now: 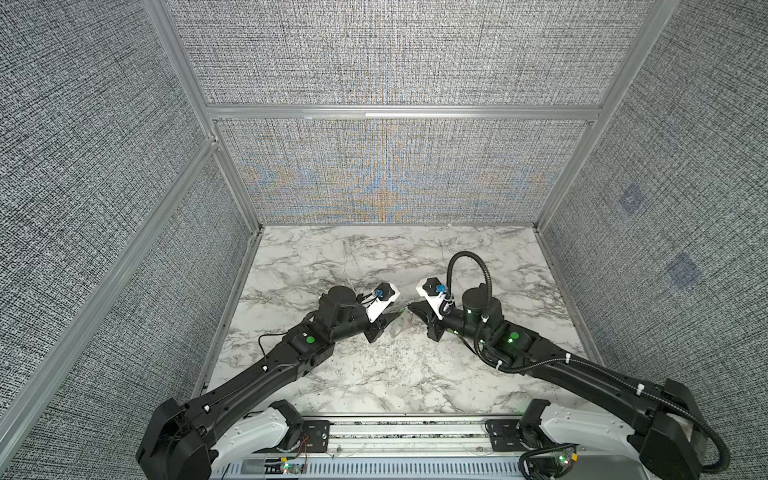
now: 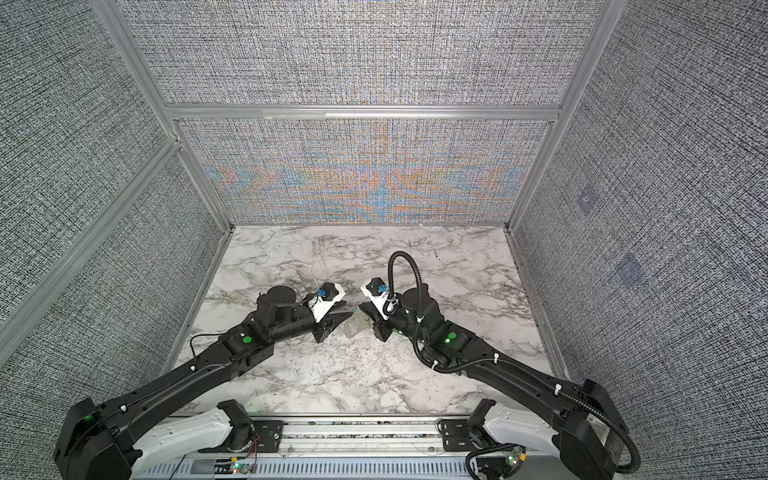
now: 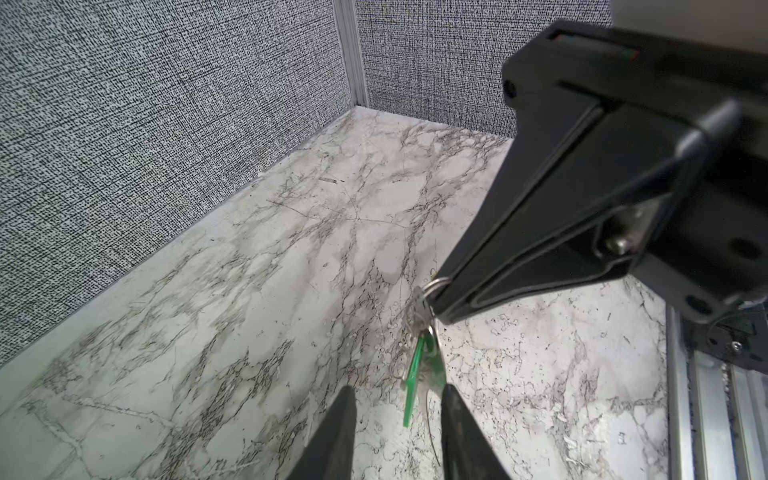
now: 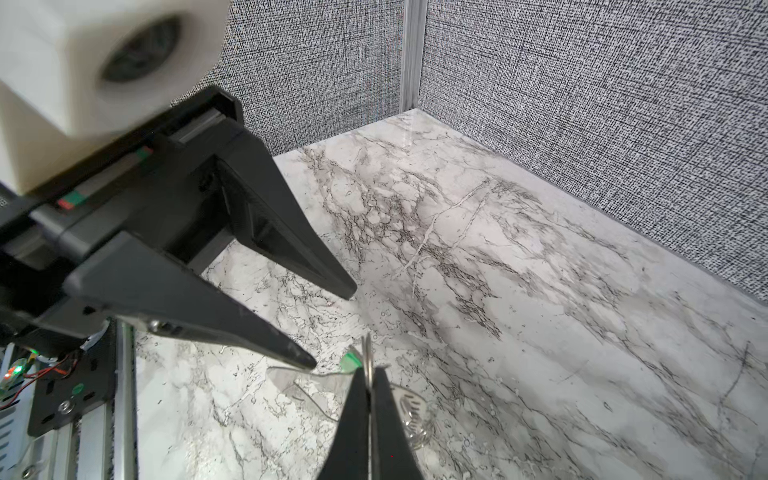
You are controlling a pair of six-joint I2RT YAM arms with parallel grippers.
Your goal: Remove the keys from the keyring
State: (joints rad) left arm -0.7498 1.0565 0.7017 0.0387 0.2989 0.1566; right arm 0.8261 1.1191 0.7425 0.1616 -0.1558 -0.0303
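Observation:
The keyring (image 3: 437,284) shows as a thin silver ring, and my right gripper (image 3: 434,298) is shut on it above the marble table. The keys (image 3: 417,316) hang under it in a small metal bunch with a green tag (image 3: 414,374) and a clear plastic piece. In the right wrist view the keyring (image 4: 367,351) stands edge-on in my right gripper (image 4: 370,376), the green tag (image 4: 350,360) just beside it. My left gripper (image 3: 398,390) is open, its fingers either side of the hanging tag, which is nearer one finger (image 3: 453,415). In both top views the left gripper (image 1: 392,323) (image 2: 343,322) and right gripper (image 1: 410,307) (image 2: 360,308) meet mid-table.
The marble table (image 1: 374,374) is walled by grey fabric panels (image 1: 395,174) on three sides. An aluminium rail (image 1: 407,430) with the arm bases runs along the front edge. A black cable hose (image 1: 469,262) loops above the right arm.

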